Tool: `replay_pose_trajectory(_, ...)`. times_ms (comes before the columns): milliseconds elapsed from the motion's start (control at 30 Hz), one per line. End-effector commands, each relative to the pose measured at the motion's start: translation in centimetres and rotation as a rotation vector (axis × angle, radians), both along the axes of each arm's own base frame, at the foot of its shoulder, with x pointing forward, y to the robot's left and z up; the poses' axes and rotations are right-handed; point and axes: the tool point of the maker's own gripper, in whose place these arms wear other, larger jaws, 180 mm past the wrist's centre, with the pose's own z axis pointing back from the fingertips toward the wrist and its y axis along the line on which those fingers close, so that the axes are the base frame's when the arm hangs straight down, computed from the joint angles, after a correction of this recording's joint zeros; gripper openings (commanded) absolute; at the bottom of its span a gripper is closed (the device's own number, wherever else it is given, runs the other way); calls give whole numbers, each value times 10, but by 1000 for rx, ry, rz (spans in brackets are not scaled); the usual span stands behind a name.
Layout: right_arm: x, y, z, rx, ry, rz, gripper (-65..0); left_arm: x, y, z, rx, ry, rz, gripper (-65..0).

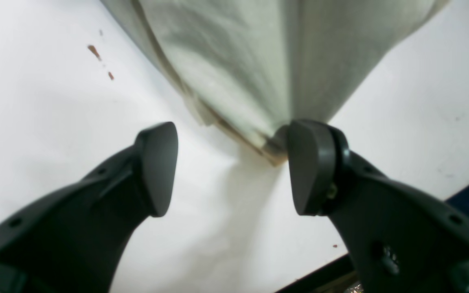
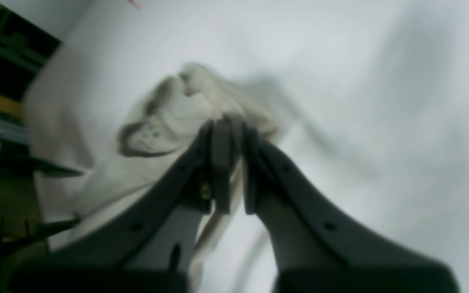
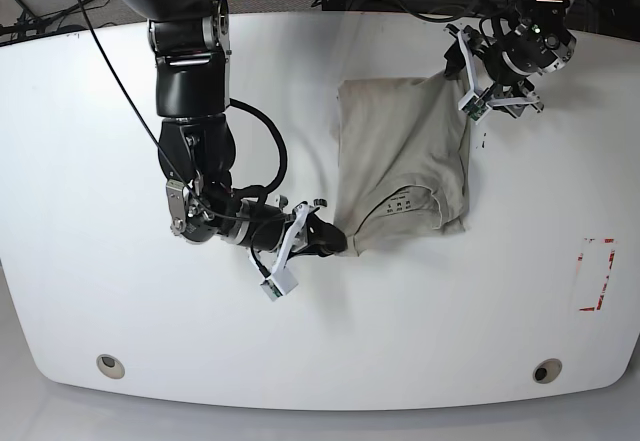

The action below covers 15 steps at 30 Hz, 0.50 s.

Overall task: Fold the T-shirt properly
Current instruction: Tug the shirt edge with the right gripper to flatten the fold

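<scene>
T-shirt [image 3: 400, 161]: lies on tabletop [image 3: 90, 111], right of centre | right gripper [image 3: 335, 243]: at shirt's near-left corner, fingers [image 2: 222, 171] pinching fabric | left gripper [image 3: 478, 89]: at shirt's far-right corner, fingers [image 1: 312, 167] apart

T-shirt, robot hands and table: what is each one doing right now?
Khaki-beige cotton T-shirt: partly folded, lying wrinkled on the table.
Right gripper: shut, pinching the T-shirt's near corner.
Left gripper: open, at the T-shirt's far corner.
White table: holding the T-shirt.
</scene>
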Motion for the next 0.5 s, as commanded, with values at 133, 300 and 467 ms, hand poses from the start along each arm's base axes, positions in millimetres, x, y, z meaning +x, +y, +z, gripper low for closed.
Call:
replay_pose_trajectory(133,23,-5,6,-9,-82,-60,-564,8,-1,15,2,-53,-10,-258)
replay_pose_trajectory(300,27,-11,14,-22,-112,-65,-298,12,-2,18,2,-66,-13,-258)
replay_pose_trajectory(467,14,-29,24,-60,-161,-59,-147,26,-4,34,5,-125,-22,-258)
